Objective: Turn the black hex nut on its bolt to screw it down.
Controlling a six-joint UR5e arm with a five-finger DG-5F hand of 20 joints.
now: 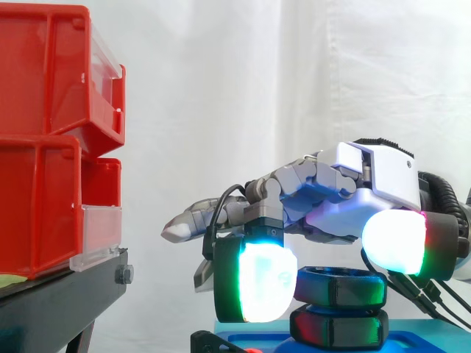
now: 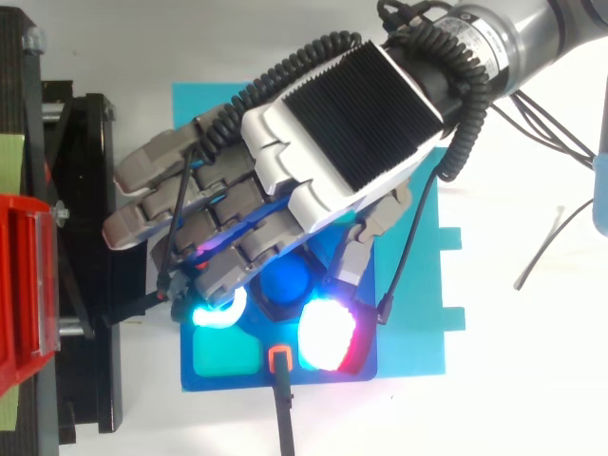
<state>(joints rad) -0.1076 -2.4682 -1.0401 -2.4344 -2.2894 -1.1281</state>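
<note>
The black hex nut [image 1: 340, 285] sits on a bolt above a second dark hex piece [image 1: 338, 327] on a blue base [image 1: 419, 342]. My hand [image 1: 346, 202] hovers palm-down over it, fingers stretched out past the nut. One glowing white-green pad [image 1: 261, 279] rests against the nut's left side, and the thumb's white-red pad [image 1: 394, 243] stands at its upper right. From above, the hand [image 2: 332, 123] covers only the nut's upper-left edge. The bolt's blue top [image 2: 285, 282] shows between the cyan pad [image 2: 218, 313] and the white-red pad [image 2: 328, 337].
Red bins [image 1: 51, 140] stand stacked on a black stand [image 1: 59, 294] at the left, close to the outstretched fingers. The blue base [image 2: 228, 382] lies on a cyan sheet [image 2: 418, 313] and carries a teal square [image 2: 226, 353]. A black arm with an orange tip reaches its front.
</note>
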